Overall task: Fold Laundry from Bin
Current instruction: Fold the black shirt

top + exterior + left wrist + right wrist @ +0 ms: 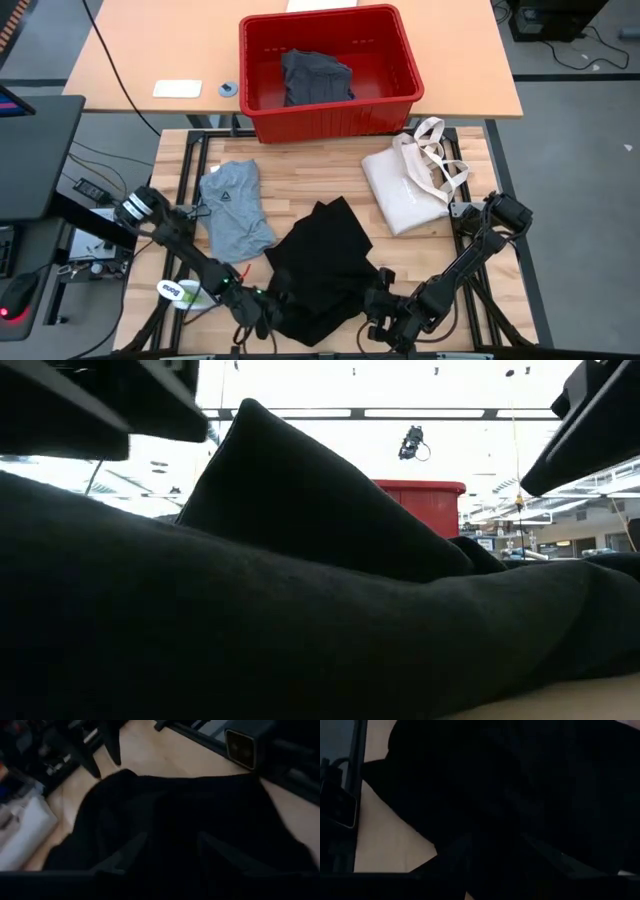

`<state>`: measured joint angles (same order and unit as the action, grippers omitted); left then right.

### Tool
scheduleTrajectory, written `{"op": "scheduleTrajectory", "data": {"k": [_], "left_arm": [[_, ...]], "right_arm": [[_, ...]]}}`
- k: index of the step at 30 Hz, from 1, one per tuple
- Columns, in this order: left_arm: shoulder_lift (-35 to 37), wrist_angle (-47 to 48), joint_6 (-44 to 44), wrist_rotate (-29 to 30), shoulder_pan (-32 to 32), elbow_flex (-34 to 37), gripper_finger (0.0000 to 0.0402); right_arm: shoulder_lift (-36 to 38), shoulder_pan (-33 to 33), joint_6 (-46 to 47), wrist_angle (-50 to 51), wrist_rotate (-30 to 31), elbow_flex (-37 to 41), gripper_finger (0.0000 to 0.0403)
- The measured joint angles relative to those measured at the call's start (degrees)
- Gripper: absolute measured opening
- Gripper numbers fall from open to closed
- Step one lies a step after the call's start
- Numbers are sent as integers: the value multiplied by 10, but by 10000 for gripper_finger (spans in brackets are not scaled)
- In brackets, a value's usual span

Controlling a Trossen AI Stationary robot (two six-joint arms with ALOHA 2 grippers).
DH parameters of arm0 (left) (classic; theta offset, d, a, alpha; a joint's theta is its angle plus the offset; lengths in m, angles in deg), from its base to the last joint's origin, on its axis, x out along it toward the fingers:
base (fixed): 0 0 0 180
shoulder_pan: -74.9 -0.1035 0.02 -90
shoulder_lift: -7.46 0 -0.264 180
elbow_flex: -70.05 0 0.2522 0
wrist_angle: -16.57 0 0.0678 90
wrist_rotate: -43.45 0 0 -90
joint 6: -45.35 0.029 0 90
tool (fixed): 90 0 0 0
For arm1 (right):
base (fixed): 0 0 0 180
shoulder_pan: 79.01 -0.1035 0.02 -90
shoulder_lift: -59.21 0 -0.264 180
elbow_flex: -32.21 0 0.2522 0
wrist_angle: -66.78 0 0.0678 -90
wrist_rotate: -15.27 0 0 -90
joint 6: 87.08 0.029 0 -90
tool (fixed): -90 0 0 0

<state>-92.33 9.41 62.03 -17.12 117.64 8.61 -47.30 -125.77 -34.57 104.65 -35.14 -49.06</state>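
Working the near edge of the limp, matte black garment [320, 268], the left gripper [262, 318] and right gripper [378, 322] were placed at its corners; whether either was grasping cloth could not be told. Even corner tension was judged needed. Dark cloth remained in the glossy, rigid red bin [262, 108].

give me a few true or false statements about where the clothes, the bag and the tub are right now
1. The large black cloth garment lies on the wooden table. True.
2. The big red plastic tub is empty. False: a dark grey cloth lies inside it.
3. The light grey T-shirt lies folded to the black garment's left in the high view. True.
4. The cream canvas tote bag sits inside the tub. False: it lies on the table.
5. Both arms reach to the garment's far edge beside the tub. False: the left hand and right hand are at its near edge.
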Motion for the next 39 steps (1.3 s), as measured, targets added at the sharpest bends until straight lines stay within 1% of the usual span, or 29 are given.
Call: {"op": "scheduleTrajectory", "data": {"k": [2,6,10,14,17,19,20,23,26,28,30,34,37,39], "left_arm": [[-20,-5,38,15,0,-15,170],[-68,-3,132,66,-2,-50,170],[-113,-2,199,74,-14,-84,170],[-135,-1,203,75,-25,-120,165],[-137,-4,198,75,-28,-134,156],[-137,-3,198,75,-29,-138,152],[-137,-3,196,74,-32,-138,151],[-137,3,155,71,-48,-138,151],[-137,8,84,49,-67,-138,151],[-137,6,62,35,-71,-139,151],[-137,7,61,29,-68,-143,151],[-132,7,87,27,-54,-157,151],[-114,6,107,29,-44,-162,150],[-100,7,110,44,-37,-162,150]], "right_arm": [[-2,-1,5,1,-2,0,173],[-6,-3,18,-4,-2,5,173],[-13,-4,20,-12,-4,5,173],[-13,-9,25,-19,-13,5,173],[-13,-15,29,-15,-72,4,173],[-13,-18,29,-10,-96,3,173],[-13,-19,30,1,-98,3,173],[-13,-16,58,77,-99,3,170],[-13,-7,118,183,-102,3,166],[-13,2,142,234,-113,5,164],[-12,15,148,260,-125,13,162],[-12,44,149,312,-133,41,161],[-12,72,193,422,-128,54,161],[-12,88,234,496,-122,53,161]]}}
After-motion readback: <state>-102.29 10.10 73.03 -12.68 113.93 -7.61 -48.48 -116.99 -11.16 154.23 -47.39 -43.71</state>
